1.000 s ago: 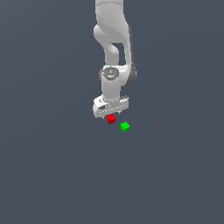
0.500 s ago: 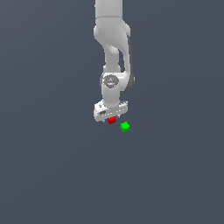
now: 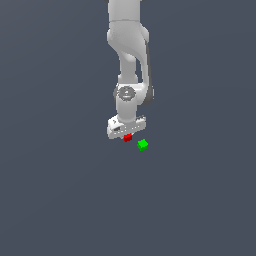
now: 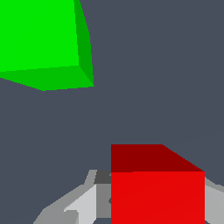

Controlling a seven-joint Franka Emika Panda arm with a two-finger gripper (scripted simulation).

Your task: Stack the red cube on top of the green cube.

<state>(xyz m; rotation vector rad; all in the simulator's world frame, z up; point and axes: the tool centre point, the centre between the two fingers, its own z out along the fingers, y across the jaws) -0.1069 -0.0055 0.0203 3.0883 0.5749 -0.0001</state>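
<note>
the step in hand looks like the grasp of the red cube (image 3: pixel 128 137), with the stacking itself not yet done. the pincer (image 3: pixel 127 134) sits right down over that cube, which shows just beneath its white body in the exterior view. in the wrist view the red cube (image 4: pixel 157 188) fills the space between the grey fingers (image 4: pixel 78 202), but whether the pads press on it or stand a little off cannot be told, so the pincer's state is unclear. the green cube (image 3: pixel 143 145) rests apart from the pincer, just beside it toward the exterior view's right and a touch nearer the camera, not touching the red one. the next move, as i judge it, calls for a firm hold, a lift clear of the surface, then a short carry over the green cube (image 4: pixel 41 41).
</note>
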